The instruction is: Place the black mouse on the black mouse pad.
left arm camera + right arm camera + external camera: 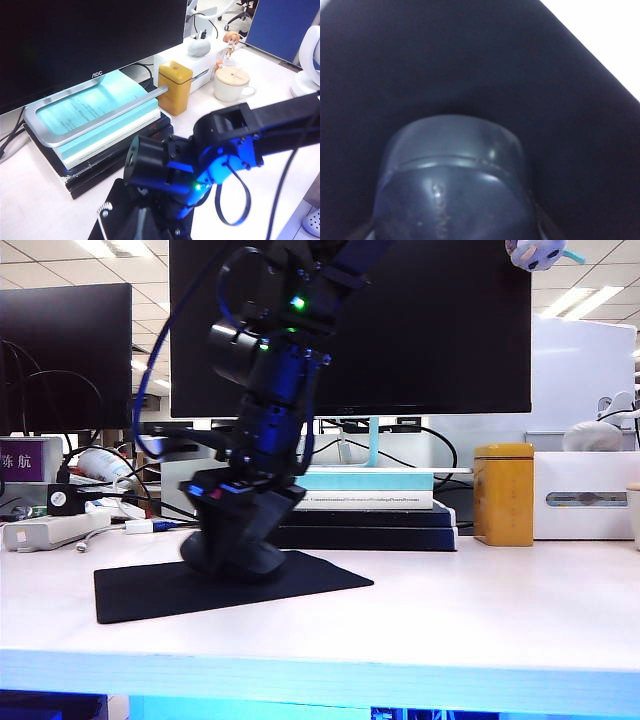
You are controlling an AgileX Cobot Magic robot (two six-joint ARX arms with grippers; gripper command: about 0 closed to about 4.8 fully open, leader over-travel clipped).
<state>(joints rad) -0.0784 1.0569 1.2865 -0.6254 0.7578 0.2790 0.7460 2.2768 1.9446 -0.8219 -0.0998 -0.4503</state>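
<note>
The black mouse (pixel 450 190) fills the near part of the right wrist view, a glossy dark dome gripped at its sides. My right gripper (pixel 452 231) is shut on it. In the exterior view this arm reaches across to the left. There the right gripper (pixel 240 540) holds the black mouse (pixel 215 558) down at the black mouse pad (pixel 150 592). Whether the mouse rests on the pad I cannot tell. The black mouse pad (pixel 470 60) spreads dark behind the mouse. My left gripper (pixel 142 226) is out of the exterior view, high above the table; its jaws are shut on nothing.
Behind the pad a stack of books (pixel 365 502) sits under the monitor (pixel 420 330). A yellow box (pixel 503 493) and a white box (pixel 585 495) stand at the right, with a mug (pixel 230 84) beyond. A power strip (pixel 50 530) and a small black cube (pixel 63 500) lie at the left.
</note>
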